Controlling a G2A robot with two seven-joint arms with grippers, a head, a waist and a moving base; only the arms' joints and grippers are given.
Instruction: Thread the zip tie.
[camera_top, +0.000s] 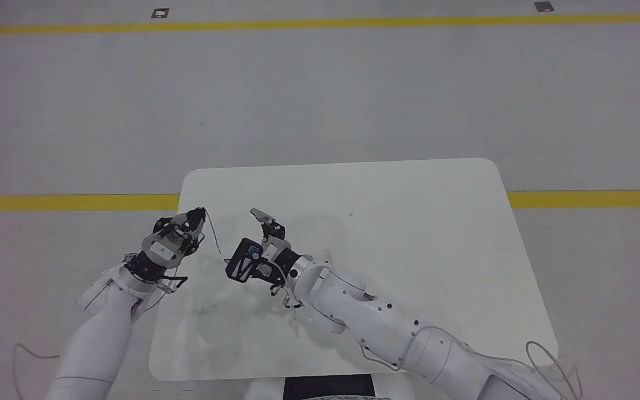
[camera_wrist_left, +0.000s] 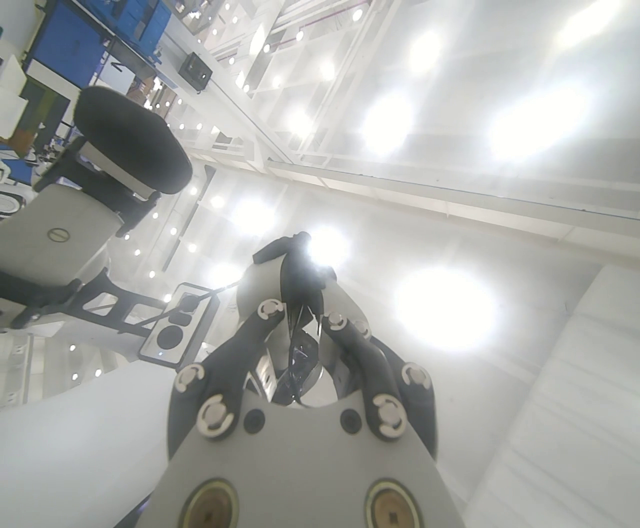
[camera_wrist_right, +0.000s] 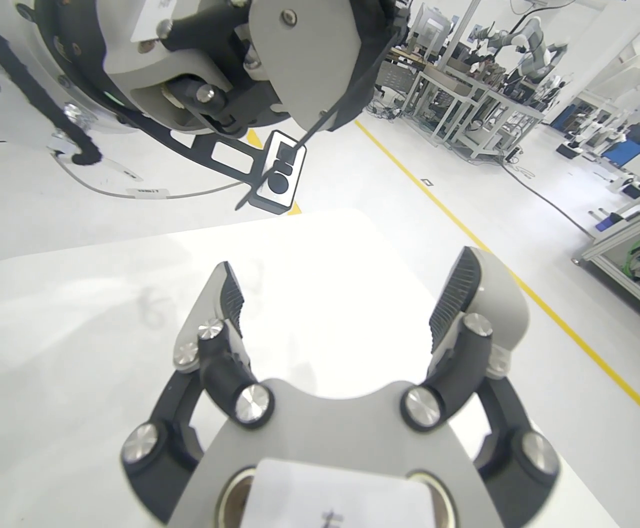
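My left gripper (camera_top: 196, 218) hangs over the table's left edge, shut on a thin black zip tie (camera_top: 211, 232). In the left wrist view the gripper (camera_wrist_left: 295, 252) points up at the ceiling, with the zip tie (camera_wrist_left: 296, 305) pinched between its fingers. The tie's free tail (camera_wrist_right: 320, 125) slants down from the left gripper towards the table. My right gripper (camera_top: 249, 241) sits just to the right of that tail, above the white table (camera_top: 420, 200). It stands open (camera_wrist_right: 345, 285), with nothing between its ribbed pads (camera_wrist_right: 452, 290). The tail's tip is a short way beyond its fingertips.
The table's left edge and rounded corner (camera_wrist_right: 350, 215) lie well below the left gripper. The small grey box with black lenses is the left wrist's camera. Yellow floor lines (camera_top: 320, 22) run beyond the table. Workbenches (camera_wrist_right: 470, 110) stand far off.
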